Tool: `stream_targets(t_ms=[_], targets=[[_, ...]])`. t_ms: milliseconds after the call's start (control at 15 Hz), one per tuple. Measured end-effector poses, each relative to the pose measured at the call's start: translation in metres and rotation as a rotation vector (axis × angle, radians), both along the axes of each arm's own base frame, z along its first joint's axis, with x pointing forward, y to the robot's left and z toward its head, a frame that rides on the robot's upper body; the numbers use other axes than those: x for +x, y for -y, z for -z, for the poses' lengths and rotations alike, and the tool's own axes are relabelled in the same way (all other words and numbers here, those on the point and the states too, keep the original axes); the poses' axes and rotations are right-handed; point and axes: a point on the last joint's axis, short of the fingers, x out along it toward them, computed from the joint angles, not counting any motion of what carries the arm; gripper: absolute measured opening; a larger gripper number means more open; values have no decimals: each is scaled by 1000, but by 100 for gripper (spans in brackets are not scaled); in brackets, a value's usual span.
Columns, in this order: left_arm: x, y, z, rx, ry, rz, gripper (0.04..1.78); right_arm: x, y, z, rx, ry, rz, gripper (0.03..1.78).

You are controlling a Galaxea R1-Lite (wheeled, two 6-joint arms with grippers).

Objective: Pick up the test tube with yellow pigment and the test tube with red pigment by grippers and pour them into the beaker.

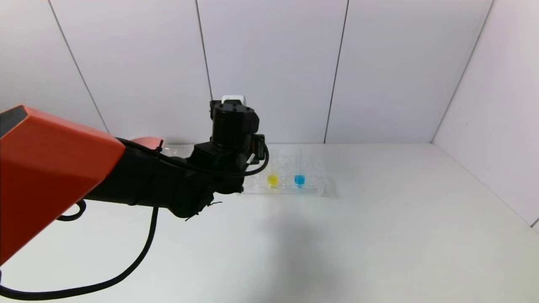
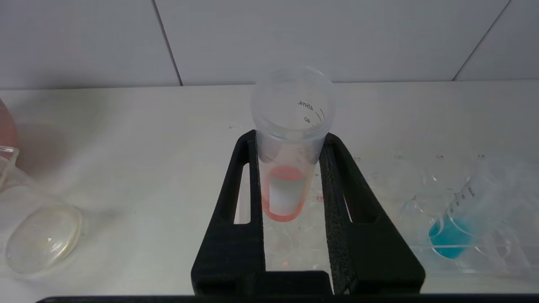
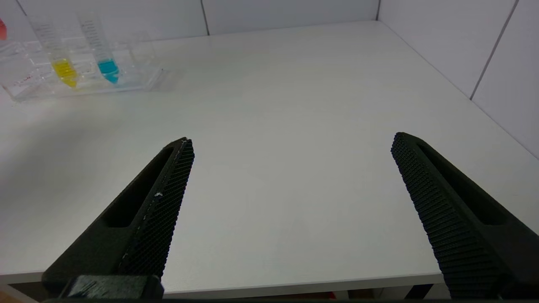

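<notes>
- The clear rack (image 1: 290,179) stands on the white surface (image 1: 337,244) near the back wall, and it serves as the landmark here.
- The left gripper (image 2: 290,143) hangs at the left end of the rack; in the head view its black wrist hides that end.
- Its jaws are pinched on the test tube with red pigment (image 2: 290,168), one black finger pressed against each side of the tube just under the open rim.
- The red tube hangs roughly upright, with a ring of red-orange liquid in its lower part; its tip is lifted clear of the rack.
- The test tube with yellow pigment (image 1: 273,179) stands upright in the rack, just beside the left gripper on its right side.
- A tube with blue liquid (image 1: 299,179) stands in the rack next to the yellow one, farther from the left gripper.
- The beaker (image 2: 40,235) is on the surface to the left of the rack, apart from it, seen only in the left wrist view.
- A pink bowl (image 2: 6,126) shows at the frame edge beyond the beaker, farther from the rack.
- The right gripper (image 3: 290,168) hovers over the bare surface well to the right of the rack and nearer the front edge, its jaws spread wide with nothing between them.
</notes>
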Motion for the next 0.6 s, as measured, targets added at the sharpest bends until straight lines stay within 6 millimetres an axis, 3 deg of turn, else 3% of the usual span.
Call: stream_targets(t_ms=[200, 400, 600], targets=[[-11, -9, -16, -5, 5, 20, 42, 0, 0, 0, 0, 0, 0, 171], [-30, -31, -28, 20, -40, 79, 42, 0, 0, 0, 0, 0, 0, 171], [-52, -83, -35, 87, -109, 150, 42, 0, 0, 0, 1, 0, 0, 171]])
